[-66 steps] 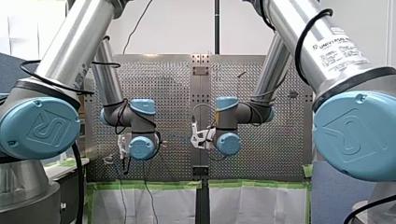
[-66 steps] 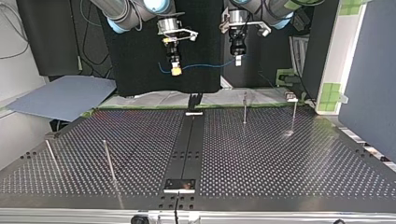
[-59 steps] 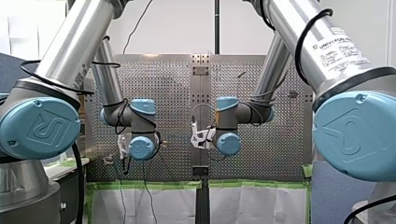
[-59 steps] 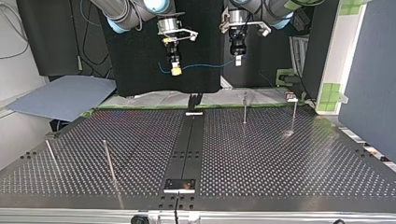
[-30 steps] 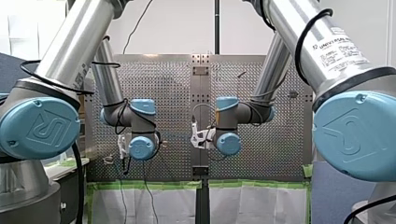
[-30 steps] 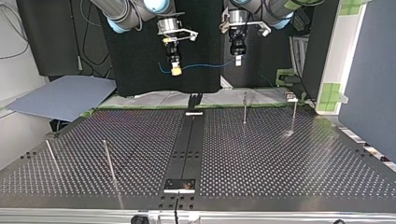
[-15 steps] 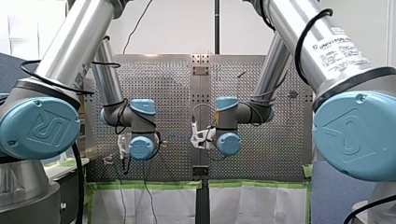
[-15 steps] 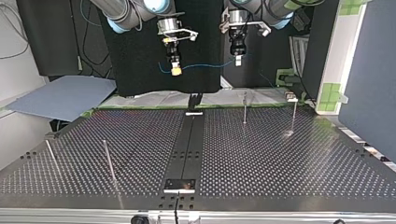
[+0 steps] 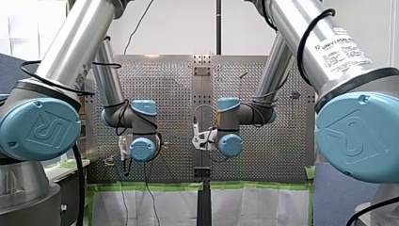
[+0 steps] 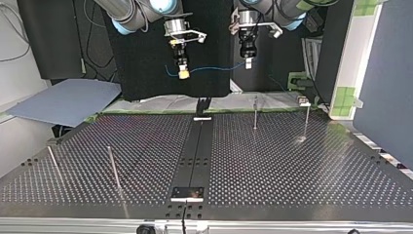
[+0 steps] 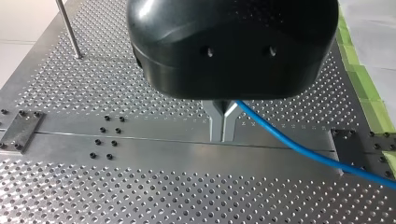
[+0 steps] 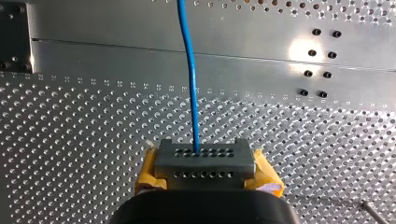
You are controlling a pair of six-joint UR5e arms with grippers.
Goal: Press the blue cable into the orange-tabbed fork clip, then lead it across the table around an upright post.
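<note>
Near, thin posts stand on the tabletop. Farther back, the blue cable is held high between the left jaws and the right jaws, both closed on it. Kept tight, it should be lowered slowly.

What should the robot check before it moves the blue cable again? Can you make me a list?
1. Is the left tool shut on the blue cable? ok.
2. Is the right tool shut on the cable too? ok.
3. Does the cable hang clear above the table? ok.
4. Are the upright posts standing and free? ok.
5. Can we see the orange-tabbed fork clip? cannot tell, no view shows it clearly.
6. Is the cable in the clip? not ok, both tools hold it up in the air.
</note>
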